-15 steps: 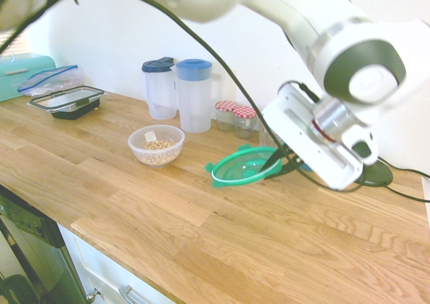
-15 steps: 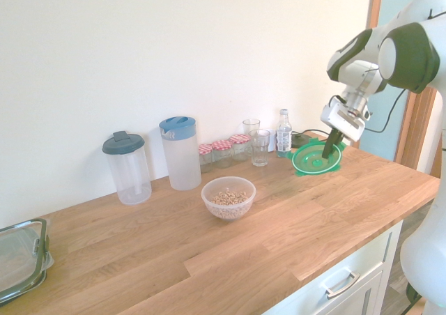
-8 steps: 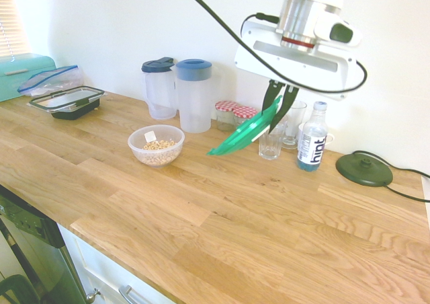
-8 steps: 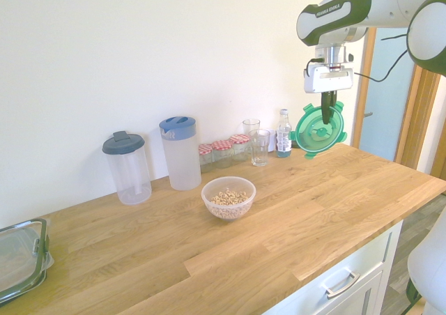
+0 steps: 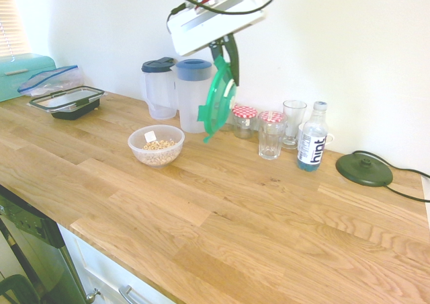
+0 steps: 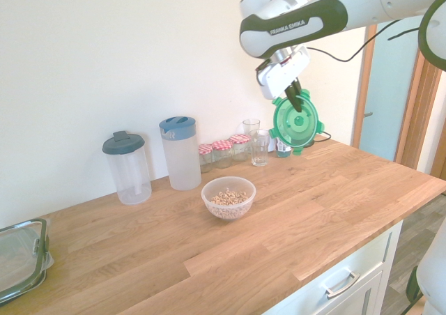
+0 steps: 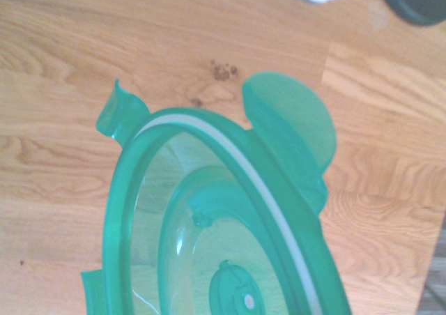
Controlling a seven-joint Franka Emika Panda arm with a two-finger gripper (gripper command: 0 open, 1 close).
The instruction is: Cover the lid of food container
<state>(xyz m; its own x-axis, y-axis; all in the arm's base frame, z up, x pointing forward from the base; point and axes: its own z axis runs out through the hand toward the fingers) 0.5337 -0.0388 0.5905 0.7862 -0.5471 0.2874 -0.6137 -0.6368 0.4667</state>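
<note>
The green translucent lid (image 5: 216, 101) hangs nearly on edge in the air, pinched at its upper rim by my gripper (image 5: 227, 54), which is shut on it. From the other side the lid (image 6: 296, 123) faces the camera below the gripper (image 6: 295, 96). It fills the wrist view as a green rim with clip tabs (image 7: 230, 224) above the wooden counter. The food container (image 5: 156, 144), a small clear bowl of beige grains with a white label, stands on the counter down and to the left of the lid; in the second exterior view the bowl (image 6: 228, 197) is in the middle.
Two clear pitchers (image 5: 193, 95) with blue lids, red-lidded jars (image 5: 244, 120), drinking glasses (image 5: 271, 134) and a water bottle (image 5: 311, 145) line the wall. A flat black round kettle base lies at the right. A black-rimmed rectangular container (image 5: 66, 102) sits far left.
The gripper has lifted the green lid off the counter and carried it high and leftwards along the wall, from beside the black kettle base to above the jars, nearer the bowl. The lid now hangs nearly vertical.
</note>
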